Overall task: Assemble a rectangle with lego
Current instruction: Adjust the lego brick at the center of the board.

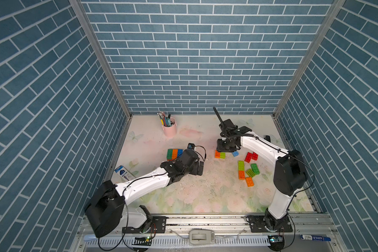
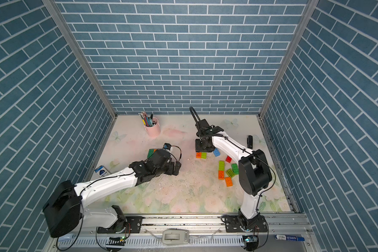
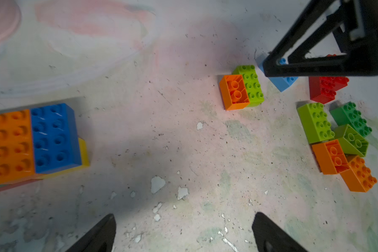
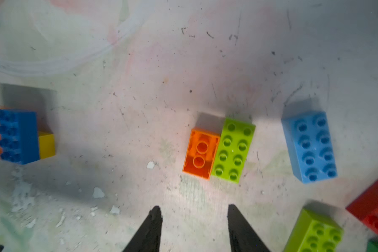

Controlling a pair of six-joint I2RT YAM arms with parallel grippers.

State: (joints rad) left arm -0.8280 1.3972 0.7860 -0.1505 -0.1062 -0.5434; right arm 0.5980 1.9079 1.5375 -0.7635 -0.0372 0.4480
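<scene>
Mat (image 3: 162,131) lies open between stacked block (image 3: 35,141) and orange-lime pair (image 3: 241,88); left tool (image 3: 183,216) and right tool (image 4: 194,209) both gape.

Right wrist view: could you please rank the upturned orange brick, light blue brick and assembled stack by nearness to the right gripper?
1. Upturned orange brick, before the right gripper.
2. Light blue brick, to its right.
3. Assembled stack, far left.
</scene>
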